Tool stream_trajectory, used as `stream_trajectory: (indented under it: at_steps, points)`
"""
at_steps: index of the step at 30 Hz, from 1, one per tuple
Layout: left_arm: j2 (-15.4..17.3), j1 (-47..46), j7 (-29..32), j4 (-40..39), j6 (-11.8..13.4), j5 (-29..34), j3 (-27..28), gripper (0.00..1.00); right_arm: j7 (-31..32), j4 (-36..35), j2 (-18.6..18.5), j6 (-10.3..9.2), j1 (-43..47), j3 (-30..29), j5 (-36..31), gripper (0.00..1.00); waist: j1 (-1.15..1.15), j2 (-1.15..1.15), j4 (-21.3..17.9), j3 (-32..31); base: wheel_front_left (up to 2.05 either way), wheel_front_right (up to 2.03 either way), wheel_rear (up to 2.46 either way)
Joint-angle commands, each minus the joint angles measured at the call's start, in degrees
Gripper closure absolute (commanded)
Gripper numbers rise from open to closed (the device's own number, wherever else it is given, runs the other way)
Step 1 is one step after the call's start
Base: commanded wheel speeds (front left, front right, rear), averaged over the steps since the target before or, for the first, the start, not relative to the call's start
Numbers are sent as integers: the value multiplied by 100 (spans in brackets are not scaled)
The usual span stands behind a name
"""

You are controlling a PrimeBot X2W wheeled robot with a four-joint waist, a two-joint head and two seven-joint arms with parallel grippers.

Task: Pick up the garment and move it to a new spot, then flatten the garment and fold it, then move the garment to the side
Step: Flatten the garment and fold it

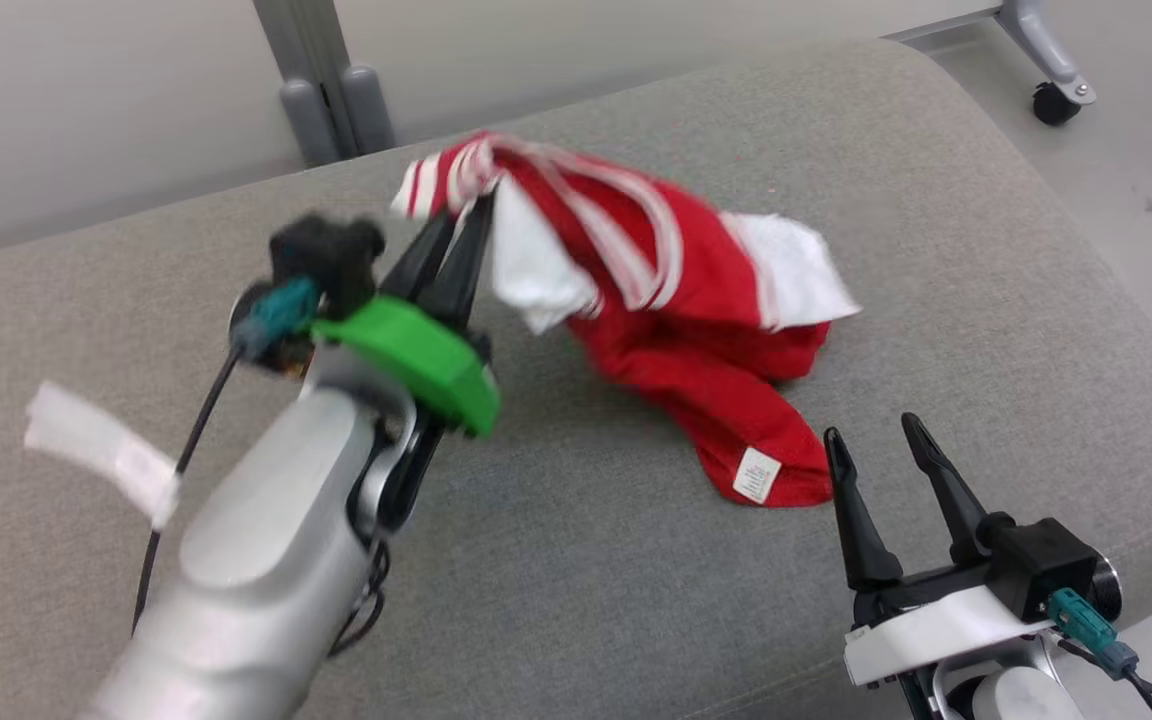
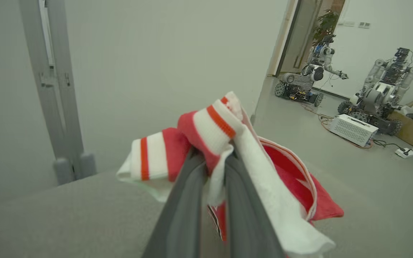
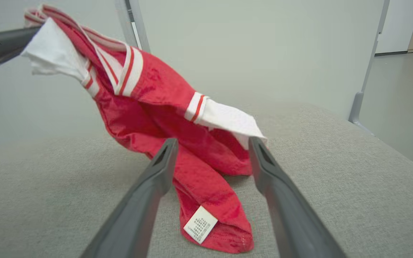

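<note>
The garment (image 1: pixel 666 290) is a red shirt with white sleeves and red-and-white striped trim. Its upper part hangs lifted off the grey cushion (image 1: pixel 986 250) while its lower hem with a white label trails on the fabric. My left gripper (image 1: pixel 471 205) is shut on the striped edge at the garment's top left; the left wrist view shows the garment (image 2: pixel 210 132) pinched between its fingers. My right gripper (image 1: pixel 871 428) stands open near the cushion's front right, just right of the hem. In the right wrist view the garment (image 3: pixel 163 96) hangs ahead, its hem lying between the open fingers.
A grey metal post (image 1: pixel 321 80) rises behind the cushion, and a castor wheel (image 1: pixel 1056 100) stands on the floor at the far right. White tape (image 1: pixel 101 450) hangs off my left arm. Other robots (image 2: pixel 382 93) and a white box (image 2: pixel 351 129) stand across the room.
</note>
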Motion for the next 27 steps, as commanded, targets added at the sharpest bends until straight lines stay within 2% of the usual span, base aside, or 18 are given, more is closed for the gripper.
stream_trajectory:
  at_steps: [1, 3, 7, 9, 13, 20, 21, 22, 23, 27]
  points:
    - [178, 433, -95, -112, 104, -63, 88, 100, -3, -26, -9, -8, 39, -57, -68, 0, 0, 0, 192, 7, 0, 0, 0]
    - [497, 1081, -181, -250, 272, -8, 219, 100, -3, -38, -9, -8, 45, -127, -105, 0, 0, 0, 303, 32, 0, 0, 0]
    - [822, 2220, -247, -535, 500, -100, 654, 100, -3, -59, -8, -8, 22, -212, -165, 0, 0, 0, 539, 96, 0, 0, 0]
    - [958, 2550, -252, -716, 581, 71, 957, 100, -3, -73, -9, -8, 10, -232, -176, 0, 0, 0, 665, 129, 0, 0, 0]
    - [1031, 3034, -238, -894, 709, 523, 1477, 100, -3, -59, -10, -8, -49, -190, -230, 0, 0, 0, 846, 171, 0, 0, 0]
    - [906, 3266, -241, -846, 894, 1430, 2199, 100, -3, -93, -10, -8, -120, -169, -255, 0, 0, 0, 956, 254, 0, 0, 0]
    - [877, 3269, -240, -826, 897, 1505, 2264, 98, -3, -94, -10, -8, -119, -167, -259, 0, 0, 0, 958, 264, 0, 0, 0]
    - [837, 3275, -240, -804, 896, 1607, 2341, 34, -3, -92, -11, -8, -119, -162, -263, 0, 0, 0, 958, 276, 0, 0, 0]
    - [797, 3288, -241, -792, 917, 1679, 2409, 0, -3, -89, -10, -8, -123, -160, -262, 0, 0, 0, 955, 285, 0, 0, 0]
    - [688, 3351, -241, -1043, 1194, 2140, 2770, 0, -3, -71, -11, -8, -169, -155, -225, 0, 0, 0, 906, 337, 0, 0, 0]
